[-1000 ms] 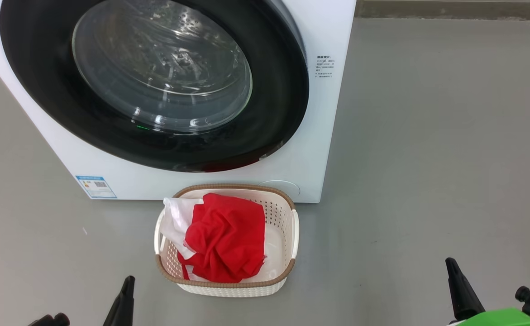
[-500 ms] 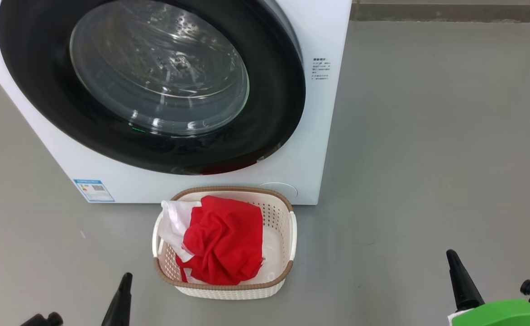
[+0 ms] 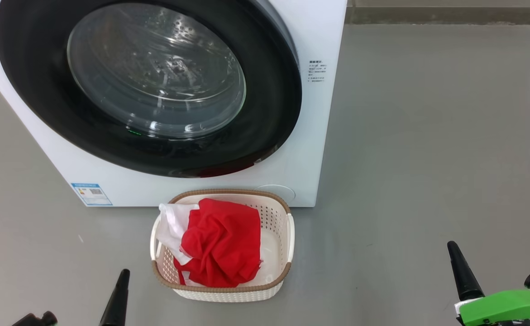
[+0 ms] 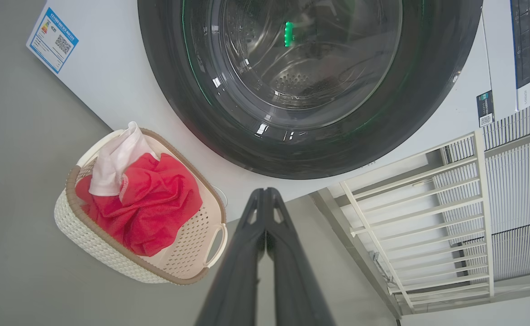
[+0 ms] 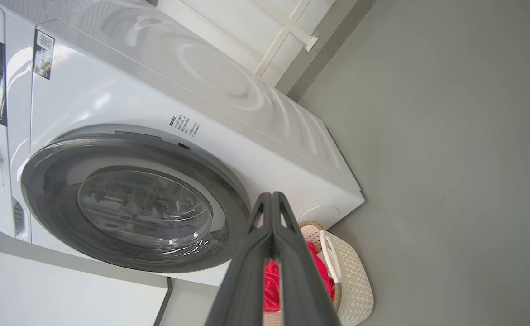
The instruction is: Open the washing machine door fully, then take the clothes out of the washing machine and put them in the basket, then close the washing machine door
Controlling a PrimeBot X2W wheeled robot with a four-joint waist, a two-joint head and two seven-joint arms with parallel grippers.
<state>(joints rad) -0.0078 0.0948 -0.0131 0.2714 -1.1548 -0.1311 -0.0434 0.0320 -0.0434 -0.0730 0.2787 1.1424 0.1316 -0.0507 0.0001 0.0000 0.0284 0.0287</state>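
The washing machine [image 3: 319, 136] stands on the grey floor with the washing machine door [image 3: 269, 113] flat against its front, glass window [image 3: 156, 72] facing me. In front of it sits the cream basket [image 3: 288, 235], and the red and white clothes [image 3: 222, 242] lie piled in it. My left gripper [image 3: 122, 277] is shut at the lower left, apart from the basket, holding nothing. Far from the basket at the lower right, my right gripper [image 3: 455, 256] is shut and empty. The left wrist view has the shut fingertips [image 4: 265, 194] below the door [image 4: 305, 68], beside the basket [image 4: 111, 258]. The right wrist view has its shut fingertips [image 5: 271, 198] before the door [image 5: 142, 208] and basket [image 5: 355, 280].
Open grey floor [image 3: 427, 158] spreads right of the machine up to a wall base [image 3: 450, 13]. A blue label [image 3: 91, 194] marks the machine's lower left corner. A white barred rack [image 4: 427, 217] stands beside the machine in the left wrist view.
The whole head picture has shifted slightly, so the camera has moved. More of the right arm's green wrist part has come into view. Door, basket and clothes stay as they were.
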